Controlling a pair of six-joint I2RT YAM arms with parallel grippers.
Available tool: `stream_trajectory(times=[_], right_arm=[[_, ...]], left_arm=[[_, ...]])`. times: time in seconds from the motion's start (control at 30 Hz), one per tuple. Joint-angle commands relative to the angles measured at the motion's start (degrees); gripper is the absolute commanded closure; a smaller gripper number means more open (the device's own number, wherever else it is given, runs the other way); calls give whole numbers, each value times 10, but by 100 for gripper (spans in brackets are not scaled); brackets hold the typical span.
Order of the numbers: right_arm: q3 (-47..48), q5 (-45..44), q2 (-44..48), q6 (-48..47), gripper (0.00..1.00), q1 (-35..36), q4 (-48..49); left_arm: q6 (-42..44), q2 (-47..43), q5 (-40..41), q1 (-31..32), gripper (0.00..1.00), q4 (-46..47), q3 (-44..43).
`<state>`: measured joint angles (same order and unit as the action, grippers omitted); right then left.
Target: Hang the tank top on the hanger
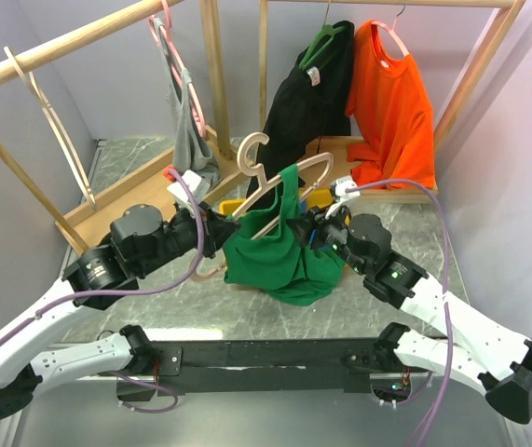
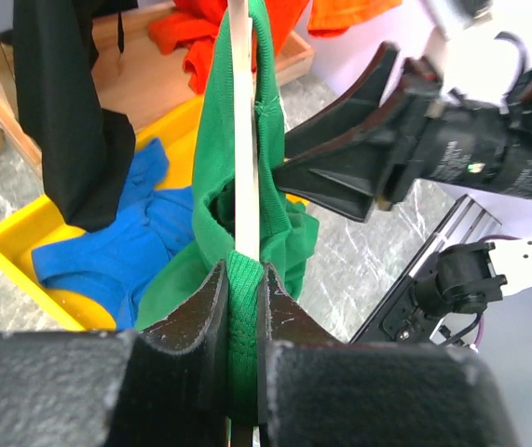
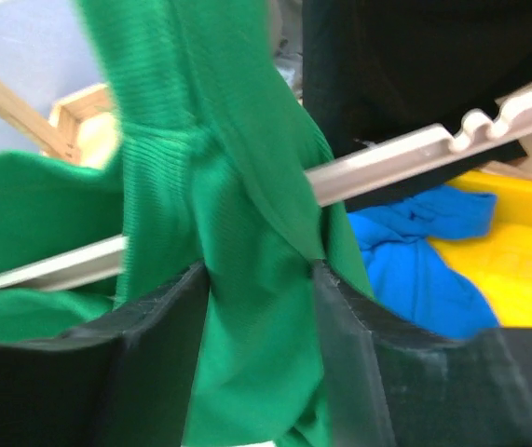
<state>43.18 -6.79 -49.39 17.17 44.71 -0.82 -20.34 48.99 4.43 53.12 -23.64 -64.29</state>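
Observation:
The green tank top (image 1: 279, 253) hangs bunched from the light wooden hanger (image 1: 279, 191), held tilted above the table with its hook (image 1: 253, 149) pointing up. One strap runs up over the hanger's right arm. My left gripper (image 1: 221, 229) is shut on a green strap together with the hanger's arm (image 2: 240, 140); the strap is pinched between the fingers (image 2: 211, 307). My right gripper (image 3: 261, 298) stands open beside the hanger's other arm (image 3: 387, 163). A fold of the tank top (image 3: 233, 196) fills the gap between its jaws.
A yellow bin (image 2: 14, 250) holding a bright blue garment (image 2: 126, 237) sits just behind the hanger. A black garment (image 1: 307, 102), an orange shirt (image 1: 391, 107) and a grey tank top (image 1: 189, 130) hang from the wooden rack (image 1: 214, 65) at the back.

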Motion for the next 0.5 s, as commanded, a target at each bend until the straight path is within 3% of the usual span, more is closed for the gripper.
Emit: stream_trajectory(times=[0.0, 0.1, 0.2, 0.37, 0.47], right_arm=[[58, 9, -21, -6, 59, -19, 20], [98, 11, -32, -10, 83, -35, 12], [140, -21, -26, -13, 95, -41, -9], [177, -17, -27, -18, 93, -50, -30], [142, -22, -16, -6, 67, -51, -22]], left_arm=[[14, -2, 8, 1, 99, 25, -47], [17, -5, 15, 0, 99, 22, -60], [21, -2, 26, 1, 99, 7, -82], [22, 1, 57, 0, 99, -3, -111], [15, -1, 93, 0, 99, -4, -127]])
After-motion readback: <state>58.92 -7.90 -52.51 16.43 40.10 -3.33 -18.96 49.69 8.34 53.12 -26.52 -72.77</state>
